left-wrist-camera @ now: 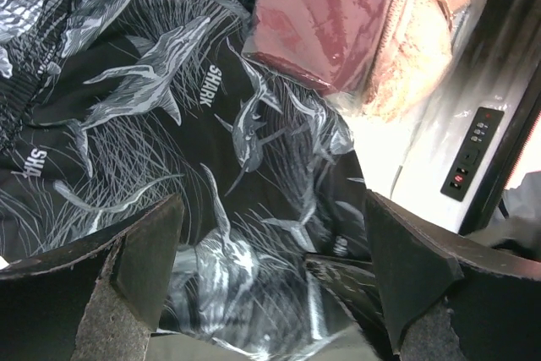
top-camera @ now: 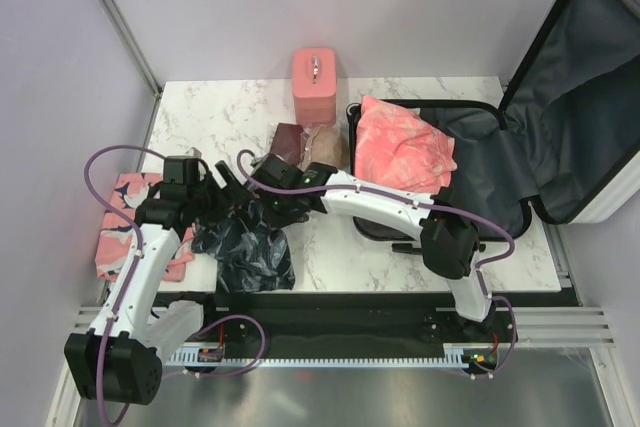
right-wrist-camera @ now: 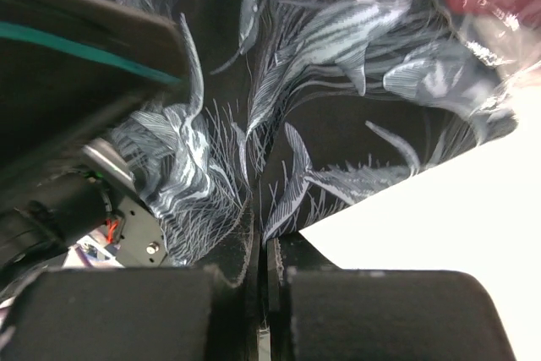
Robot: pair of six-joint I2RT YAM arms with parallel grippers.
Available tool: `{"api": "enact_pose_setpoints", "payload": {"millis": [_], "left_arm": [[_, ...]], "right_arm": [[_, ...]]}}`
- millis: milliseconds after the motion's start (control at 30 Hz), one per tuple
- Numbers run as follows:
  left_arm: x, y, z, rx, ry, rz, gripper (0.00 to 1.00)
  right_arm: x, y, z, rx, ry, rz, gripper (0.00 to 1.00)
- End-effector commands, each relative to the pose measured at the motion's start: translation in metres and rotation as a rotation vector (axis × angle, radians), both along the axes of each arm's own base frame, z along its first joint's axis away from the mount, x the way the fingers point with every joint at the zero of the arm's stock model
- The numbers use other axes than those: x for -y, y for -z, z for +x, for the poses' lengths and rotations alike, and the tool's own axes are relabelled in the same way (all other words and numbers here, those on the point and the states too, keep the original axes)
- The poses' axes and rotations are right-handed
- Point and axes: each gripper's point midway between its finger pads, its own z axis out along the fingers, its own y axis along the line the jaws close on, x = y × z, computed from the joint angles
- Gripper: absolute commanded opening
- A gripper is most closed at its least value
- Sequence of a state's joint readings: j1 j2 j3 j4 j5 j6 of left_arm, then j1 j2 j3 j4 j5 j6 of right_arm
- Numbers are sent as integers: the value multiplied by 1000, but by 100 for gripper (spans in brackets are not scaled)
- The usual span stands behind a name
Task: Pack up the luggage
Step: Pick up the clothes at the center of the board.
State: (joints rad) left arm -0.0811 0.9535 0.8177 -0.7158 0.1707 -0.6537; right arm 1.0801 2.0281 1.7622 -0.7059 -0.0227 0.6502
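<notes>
Top external: luggage open, dark grey lining exposed.

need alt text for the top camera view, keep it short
The left arm and right arm meet over a crumpled black garment on a marble table. At the right, an open suitcase holds a folded pink cloth; a small pink case stands at the back edge.

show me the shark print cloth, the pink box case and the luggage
shark print cloth (left-wrist-camera: 194,124): left wrist view, middle of the fabric
pink box case (top-camera: 316,95): top external view, front face
luggage (top-camera: 585,87): top external view, open lid's lining
</notes>
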Motion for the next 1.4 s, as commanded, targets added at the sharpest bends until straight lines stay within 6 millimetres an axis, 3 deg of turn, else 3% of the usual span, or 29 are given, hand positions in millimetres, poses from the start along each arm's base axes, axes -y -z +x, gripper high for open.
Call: {"api": "enact_pose_setpoints", "payload": {"millis": [0,467,633,800,900,1167,1367], "left_arm": [[5,-9,5,35,23,-17,93],[18,-14,23,57,59,-75,93],[36,-45,55,145,142,-143,92],[53,-81,82,217,216,-174,91],[64,-88,93,236,247,-186,91],[81,-109,118,306,314,-226,91],[85,-102,131,279,314,-245,91]], "right_arm": [[4,-53,11,66,-20,59,0],[42,-111,37,116,-38,61,0],[49,-125,33,151,-168,85,0],[61,-153,25,232,-315,113,0],[67,-181,32,274,-319,147,0],[91,-217,53,356,-226,138,0],[107,-257,61,449,-120,177,0]]}}
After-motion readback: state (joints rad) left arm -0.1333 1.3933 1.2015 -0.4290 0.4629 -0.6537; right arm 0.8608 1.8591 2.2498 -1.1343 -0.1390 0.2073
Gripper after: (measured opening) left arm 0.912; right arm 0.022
